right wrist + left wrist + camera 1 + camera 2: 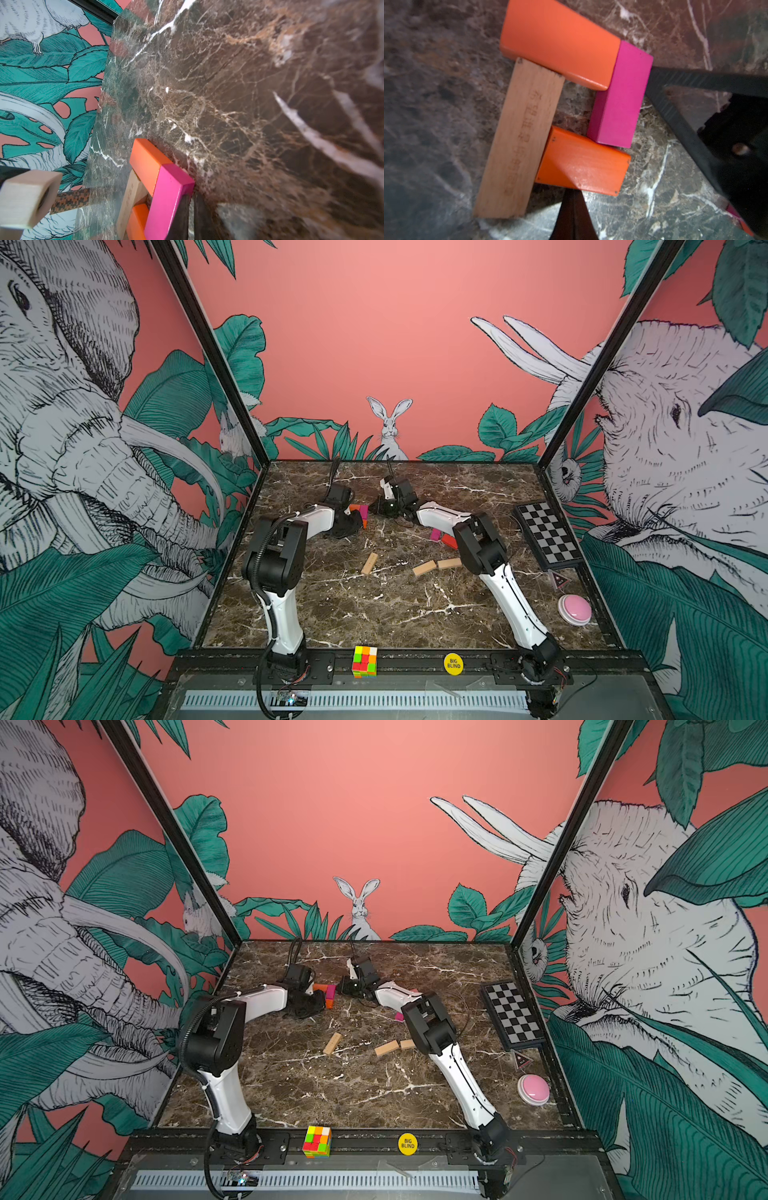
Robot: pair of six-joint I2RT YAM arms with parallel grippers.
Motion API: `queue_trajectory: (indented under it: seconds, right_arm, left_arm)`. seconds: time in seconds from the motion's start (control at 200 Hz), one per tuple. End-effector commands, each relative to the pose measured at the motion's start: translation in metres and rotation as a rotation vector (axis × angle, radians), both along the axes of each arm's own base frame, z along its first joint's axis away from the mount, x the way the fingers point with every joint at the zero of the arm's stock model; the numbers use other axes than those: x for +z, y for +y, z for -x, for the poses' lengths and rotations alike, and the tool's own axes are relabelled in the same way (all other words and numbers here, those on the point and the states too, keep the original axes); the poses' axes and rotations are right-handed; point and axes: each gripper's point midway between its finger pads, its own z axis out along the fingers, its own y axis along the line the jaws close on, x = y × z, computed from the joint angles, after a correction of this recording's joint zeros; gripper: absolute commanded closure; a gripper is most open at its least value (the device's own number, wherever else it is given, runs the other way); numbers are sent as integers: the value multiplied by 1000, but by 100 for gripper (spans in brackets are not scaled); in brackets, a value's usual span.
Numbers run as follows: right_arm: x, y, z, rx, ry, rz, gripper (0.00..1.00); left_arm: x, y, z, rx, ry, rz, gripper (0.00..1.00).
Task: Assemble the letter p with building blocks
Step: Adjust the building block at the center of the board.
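Four building blocks lie joined at the back middle of the table. In the left wrist view they are a tan upright block (519,141), an orange block (560,41) across its far end, a magenta block (618,97) and a second orange block (583,162). My left gripper (573,199) is shut and empty, its tip against the edge of that second orange block. My right gripper (192,205) is shut and empty too, pressed along the side of the magenta block (168,199). In both top views the group (362,512) (329,994) shows between the two grippers.
Loose tan blocks (369,563) (424,568) (449,563) lie mid-table. A magenta block (435,534) and a red block (449,541) sit under my right forearm. A chessboard (548,535) and a pink button (574,608) are at the right. A puzzle cube (365,662) and a yellow disc (453,664) rest on the front rail.
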Motion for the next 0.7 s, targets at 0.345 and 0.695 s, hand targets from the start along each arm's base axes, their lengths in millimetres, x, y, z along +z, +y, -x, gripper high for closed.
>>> queue_trajectory:
  seconds: [0.345, 0.695]
  right_arm:
    - [-23, -3, 2, -8, 54, 4, 90]
    - [-22, -2, 1, -9, 57, -5, 90]
  left_arm:
    - [-12, -1, 15, 2, 56, 3, 100]
    - [-10, -15, 23, -21, 56, 9, 100]
